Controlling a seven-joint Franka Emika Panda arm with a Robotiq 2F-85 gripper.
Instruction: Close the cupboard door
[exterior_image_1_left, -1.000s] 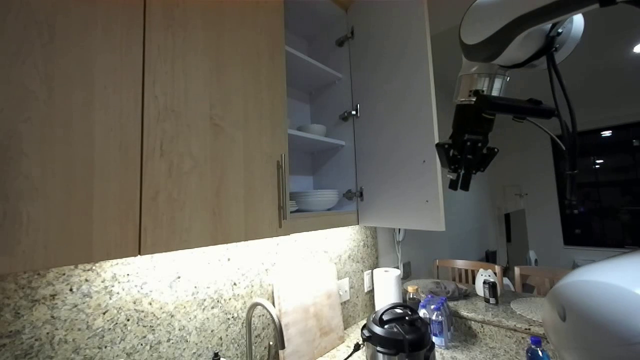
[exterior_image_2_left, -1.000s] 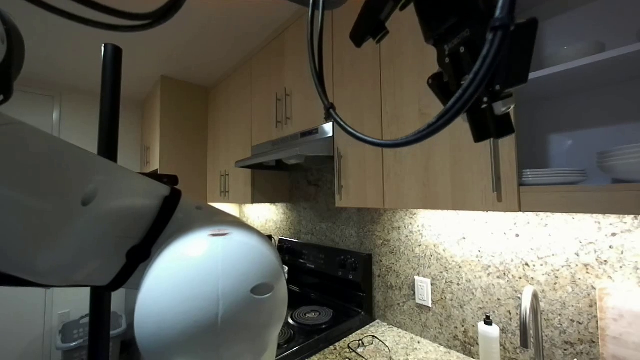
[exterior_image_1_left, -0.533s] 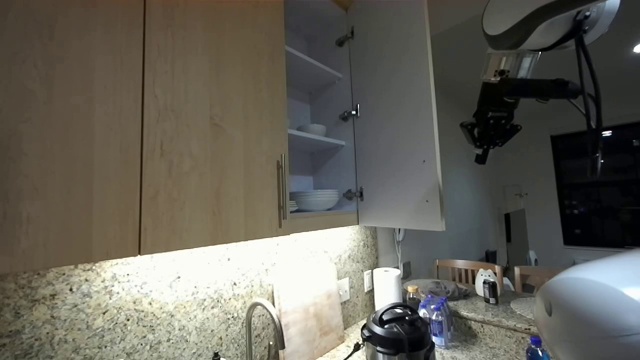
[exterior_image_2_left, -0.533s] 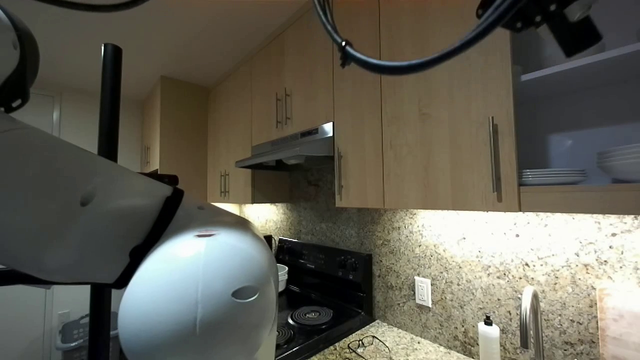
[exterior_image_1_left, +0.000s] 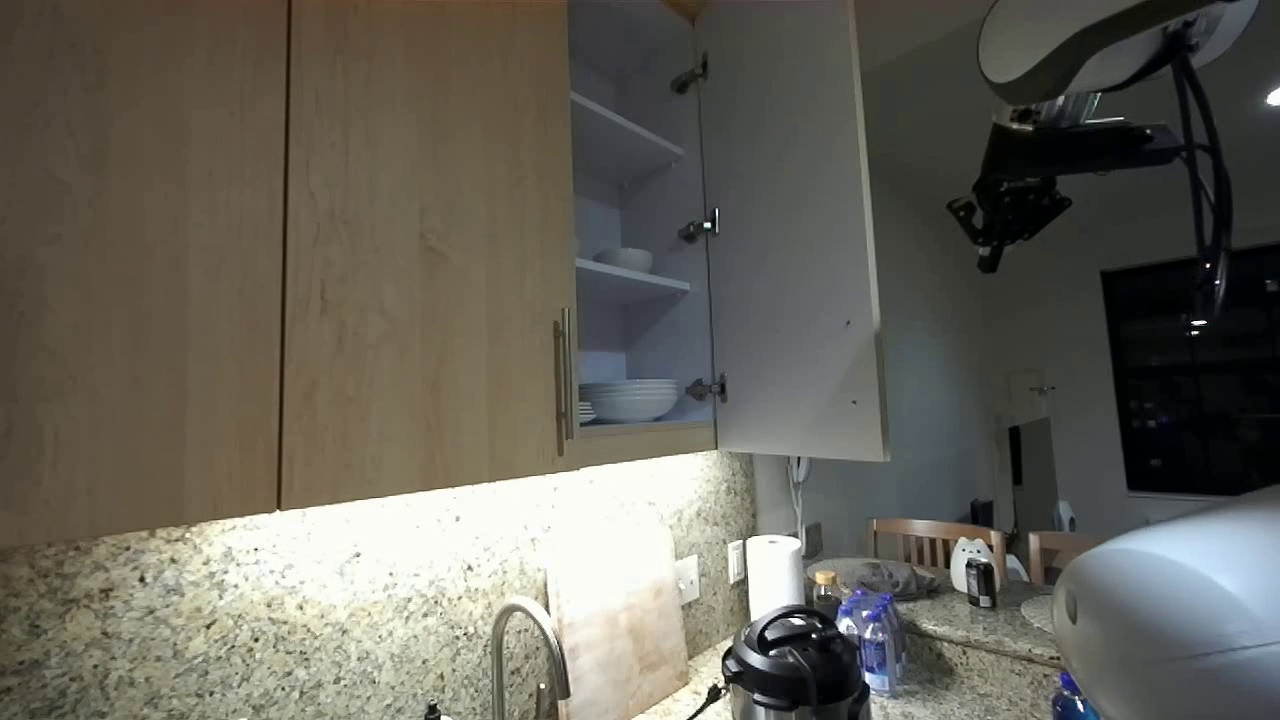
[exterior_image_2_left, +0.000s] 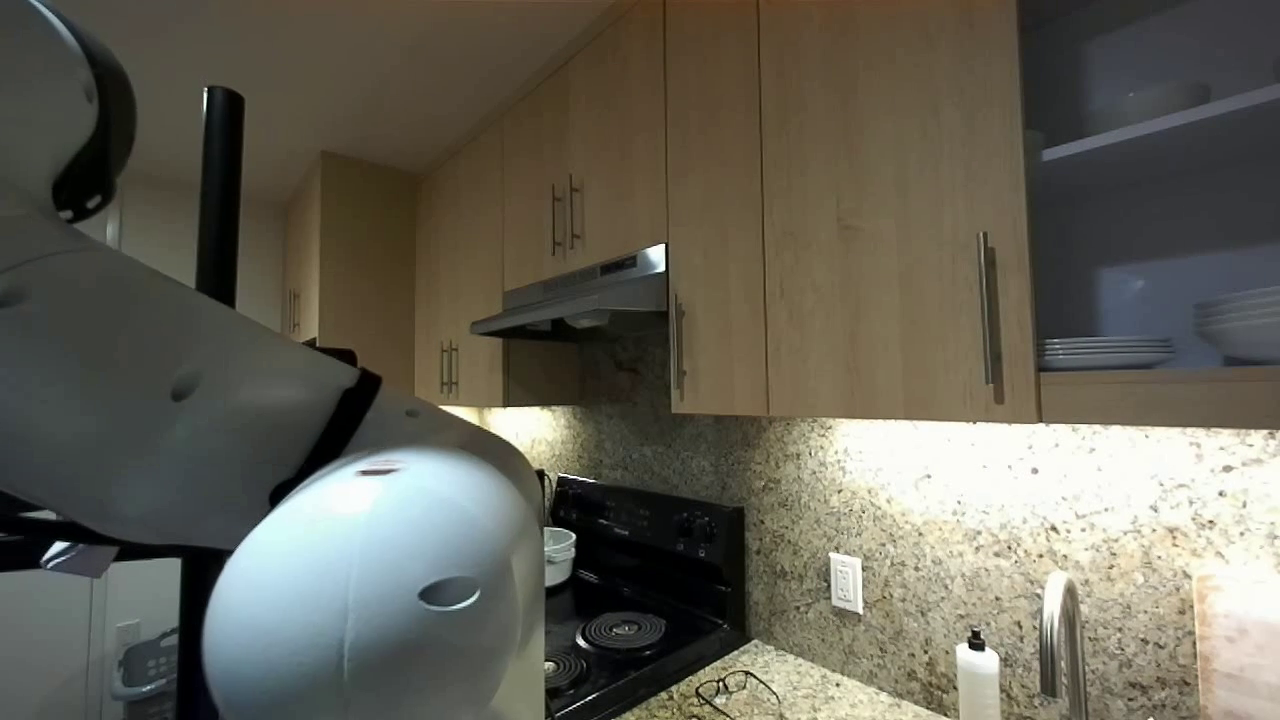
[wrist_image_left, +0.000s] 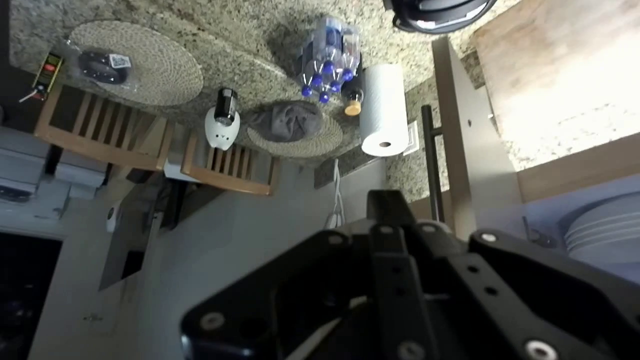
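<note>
- Tool (exterior_image_1_left: 988, 262), black, one: hanging high in the air, fingertips pointing downward; clenched, its fingers lying together.
- Cupboard door (exterior_image_1_left: 790, 240), one: standing wide open at the end of the wall cupboards, showing its plain white inner face in an exterior view and hanging on three metal hinges; the tool is hanging apart from it, beyond its free edge.
- Handle (wrist_image_left: 433, 165), metal bar, one: running along the outer face of that door, showing in the wrist view.
- Closed doors (exterior_image_1_left: 430, 240), light wood, two: hanging side by side next to the open cupboard.
- Bowl (exterior_image_1_left: 624, 260), white, one: sitting on a middle shelf (exterior_image_1_left: 640, 285) inside.
- Stacked bowls (exterior_image_1_left: 632, 402) and stacked plates (exterior_image_2_left: 1105, 355), white: resting on the cupboard floor.
- Bench (exterior_image_1_left: 712, 668), speckled stone: carrying a black-lidded pot (exterior_image_1_left: 797, 665), with water bottles (exterior_image_1_left: 877, 645) standing just beside it and a paper roll (exterior_image_1_left: 775, 575) standing behind.
- Board (exterior_image_1_left: 620, 630), one: leaning against the wall near the tap (exterior_image_1_left: 498, 655).
- Soap bottle (exterior_image_2_left: 978, 682), white, one: standing near the tap.
- Glasses (exterior_image_2_left: 723, 685), one pair: lying near the stove (exterior_image_2_left: 650, 600).
</note>
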